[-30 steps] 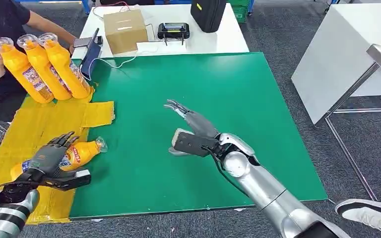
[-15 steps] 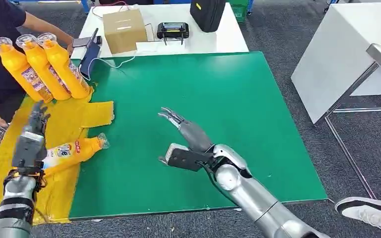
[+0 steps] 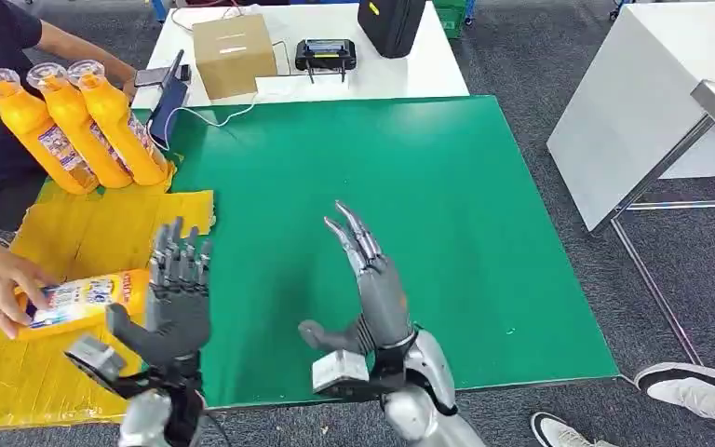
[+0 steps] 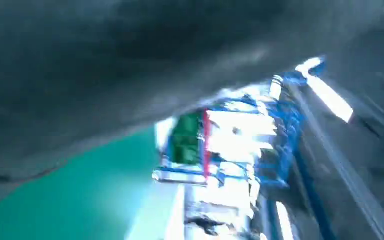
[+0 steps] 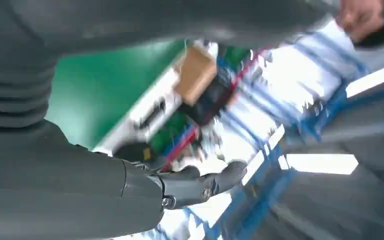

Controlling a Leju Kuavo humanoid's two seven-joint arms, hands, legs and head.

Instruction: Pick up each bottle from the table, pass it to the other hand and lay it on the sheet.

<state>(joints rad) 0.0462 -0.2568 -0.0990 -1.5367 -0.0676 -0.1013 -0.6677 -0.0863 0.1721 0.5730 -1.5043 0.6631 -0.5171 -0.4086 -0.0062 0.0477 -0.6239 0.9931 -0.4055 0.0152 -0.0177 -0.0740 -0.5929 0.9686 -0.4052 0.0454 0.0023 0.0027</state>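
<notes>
One bottle [image 3: 79, 300] lies on its side on the yellow sheet [image 3: 74, 233] at the near left, and a person's hand [image 3: 0, 284] rests on it; three more bottles [image 3: 74, 126] stand leaning together at the sheet's far edge, beside the person. We see our left hand [image 3: 179, 303] raised just beside the lying bottle, palm up and fingers spread wide, holding nothing. Our right hand [image 3: 372, 289] is likewise lifted over the green mat [image 3: 484, 186], fingers straight and apart, empty. The wrist views are blurred, so we take nothing from them. We judge this bottle as laid, with none waiting on the green mat. The risk from here: our left hand stands close to the person's hand, and any reach toward the sheet could strike it or knock the bottle rolling. The leaning three could topple if the sheet is tugged.
</notes>
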